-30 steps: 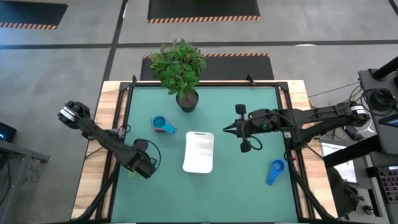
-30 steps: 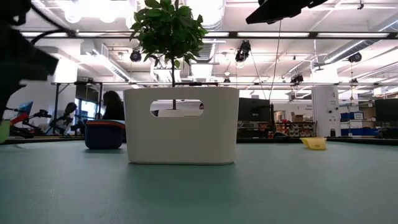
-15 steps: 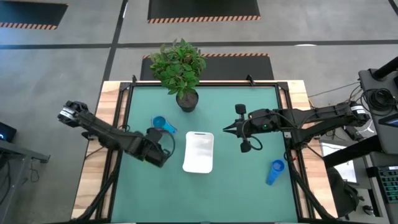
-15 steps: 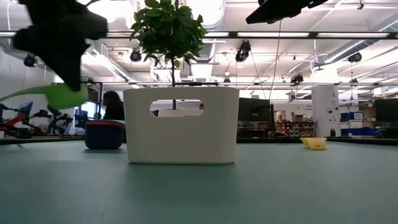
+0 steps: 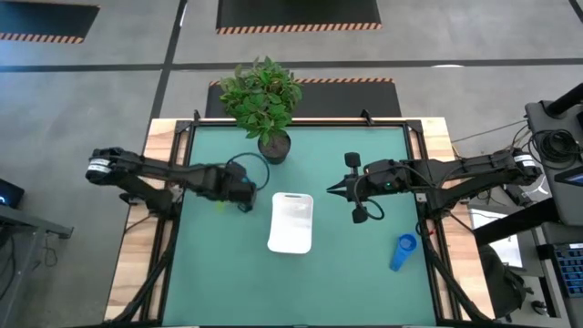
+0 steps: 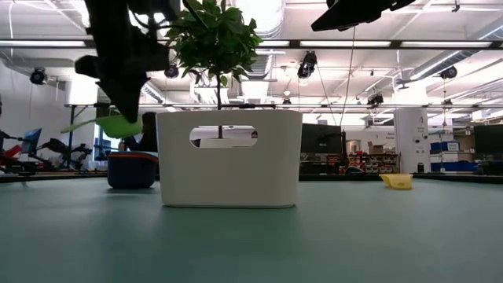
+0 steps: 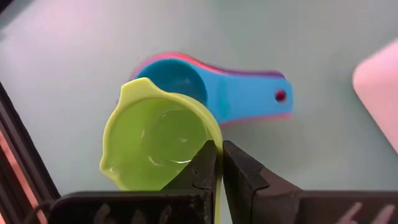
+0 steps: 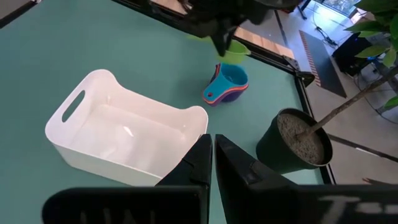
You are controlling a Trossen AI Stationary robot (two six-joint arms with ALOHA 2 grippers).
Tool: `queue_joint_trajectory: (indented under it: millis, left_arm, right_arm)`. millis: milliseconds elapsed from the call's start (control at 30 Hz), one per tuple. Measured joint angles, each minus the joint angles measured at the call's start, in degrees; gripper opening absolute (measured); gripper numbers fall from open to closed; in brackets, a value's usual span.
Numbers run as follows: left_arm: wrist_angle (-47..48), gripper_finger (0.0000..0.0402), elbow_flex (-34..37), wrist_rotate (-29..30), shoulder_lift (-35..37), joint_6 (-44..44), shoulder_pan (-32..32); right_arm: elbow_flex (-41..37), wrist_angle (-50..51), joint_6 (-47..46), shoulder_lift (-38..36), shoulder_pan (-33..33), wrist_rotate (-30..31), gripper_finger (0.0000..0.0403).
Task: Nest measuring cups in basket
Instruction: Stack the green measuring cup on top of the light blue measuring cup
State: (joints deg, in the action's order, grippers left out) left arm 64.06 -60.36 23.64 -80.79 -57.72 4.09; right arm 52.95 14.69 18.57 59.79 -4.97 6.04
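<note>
Presently the left gripper (image 7: 219,163), jaws clamped on the green cup (image 7: 158,142), hovers over the nested stack (image 7: 214,93) beside the basket (image 5: 291,222); thin handle grip risks tilting or missing; right gripper (image 5: 335,189) closed, empty.

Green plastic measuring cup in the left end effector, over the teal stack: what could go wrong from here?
1. The left end effector pinches the green plastic measuring cup only by its thin handle, so it may twist or slip.
2. In the left wrist view the cup sits off-centre from the nested teal, pink and purple cups; released here, it could land askew rather than nest.
3. The stack lies on the green mat, outside the white rectangular plastic basket, so it must be moved later and could separate.
</note>
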Motion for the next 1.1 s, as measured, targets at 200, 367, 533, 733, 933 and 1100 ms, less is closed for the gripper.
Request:
queue_joint_trajectory:
  millis: [200, 367, 533, 733, 933, 1100]
  left_arm:
    - [-2.7, 0.0, 0.0, -1.0, 0.0, 6.4, -5.9]
    - [-3.3, 0.0003, 0.1, -1.7, 0.0, 7.5, -7.8]
    - [-3.5, 0.002, 0.1, -2.1, 0.0, 7.5, -7.7]
    - [-4.2, 0.0028, 0.1, -1.8, 0.0, 7.3, -7.7]
    - [-4.3, 0.0029, 0.1, -1.7, 0.0, 7.3, -7.7]
    - [-4.3, 0.0029, 0.1, -1.6, 0.0, 7.1, -7.7]
  right_arm:
    - [-0.1, 0.0, -0.1, 0.0, 0.0, 0.0, 0.0009]
    - [-0.1, 0.2, 0.0, 0.0, 0.0, 0.0, 0.0009]
    - [-0.1, 0.3, 0.0, 0.0, 0.0, 0.0, 0.0009]
    - [-0.1, 0.3, 0.0, 0.0, 0.0, 0.0, 0.0009]
    - [-0.1, 0.3, 0.1, 0.0, 0.0, 0.0, 0.0009]
    - [-0.1, 0.3, 0.1, 0.0, 0.0, 0.0, 0.0009]
